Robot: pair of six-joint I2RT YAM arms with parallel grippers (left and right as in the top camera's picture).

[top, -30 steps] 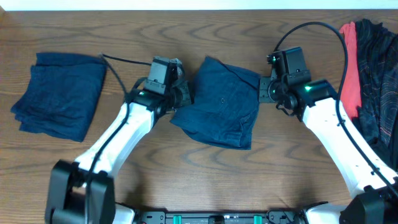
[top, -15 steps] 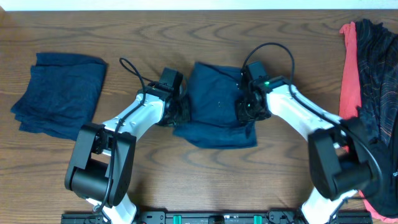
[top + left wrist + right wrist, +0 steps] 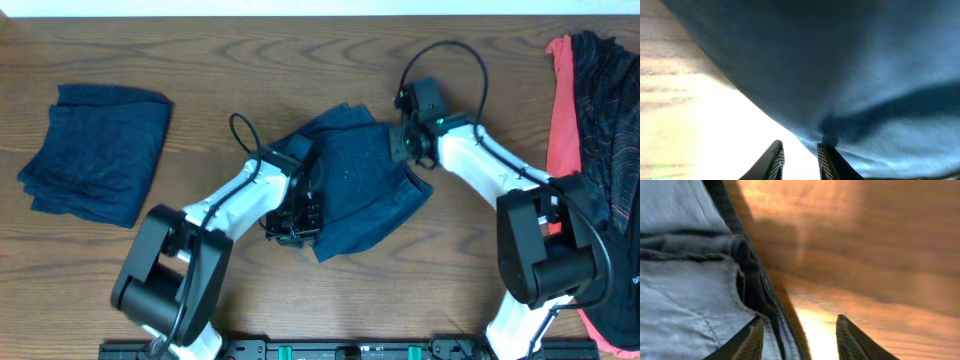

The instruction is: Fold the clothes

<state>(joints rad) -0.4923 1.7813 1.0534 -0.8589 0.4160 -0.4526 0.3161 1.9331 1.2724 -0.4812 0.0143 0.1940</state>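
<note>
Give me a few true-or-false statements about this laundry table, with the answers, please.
1. A folded navy garment lies on the left of the table. True.
2. The robot is handling the coral-red garment. False: it works at the navy shorts in the middle; the red one lies at the right edge.
3. The right arm's fingers stand apart. True.
4. The blackish speckled garment sits mid-table. False: it lies at the right edge, beside the red one.
</note>
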